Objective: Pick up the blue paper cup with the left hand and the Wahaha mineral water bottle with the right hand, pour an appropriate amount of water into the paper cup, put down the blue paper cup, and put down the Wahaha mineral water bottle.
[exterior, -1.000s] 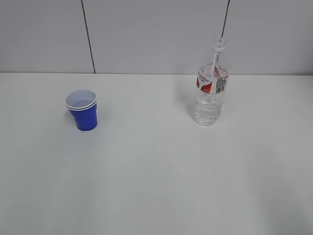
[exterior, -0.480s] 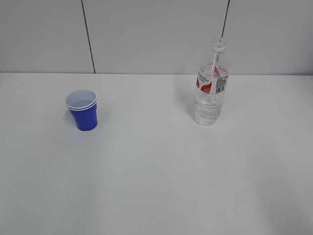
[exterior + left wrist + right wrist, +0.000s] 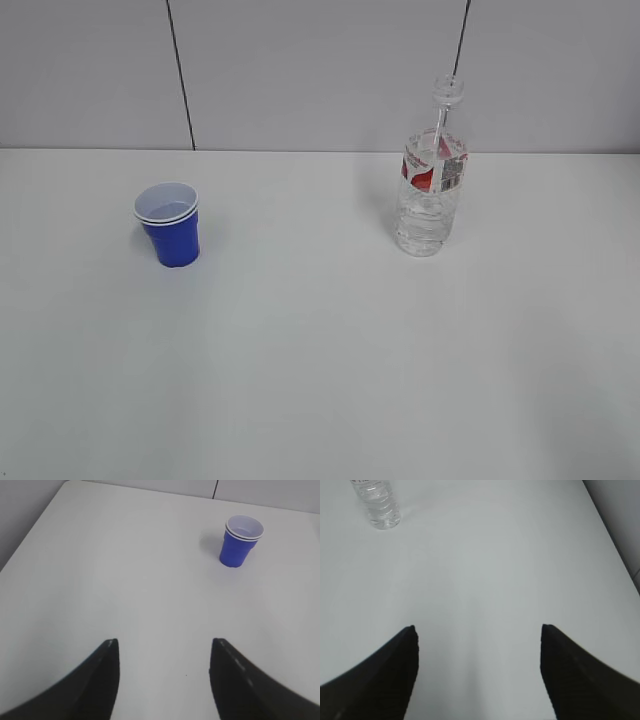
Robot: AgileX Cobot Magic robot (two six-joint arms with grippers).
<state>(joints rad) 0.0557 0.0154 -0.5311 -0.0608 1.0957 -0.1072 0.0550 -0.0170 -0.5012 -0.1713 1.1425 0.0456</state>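
Observation:
The blue paper cup (image 3: 170, 224) stands upright on the white table at the left; it also shows far ahead in the left wrist view (image 3: 240, 541). The Wahaha mineral water bottle (image 3: 431, 172) stands upright at the right, uncapped, with clear water in its lower part. Only its ribbed base shows at the top left of the right wrist view (image 3: 376, 502). My left gripper (image 3: 164, 642) is open and empty, well short of the cup. My right gripper (image 3: 477, 627) is open and empty, far from the bottle. Neither arm shows in the exterior view.
The white table (image 3: 320, 360) runs back to a grey panelled wall (image 3: 320, 70). The table's left edge (image 3: 35, 527) shows in the left wrist view and its right edge (image 3: 610, 535) in the right wrist view.

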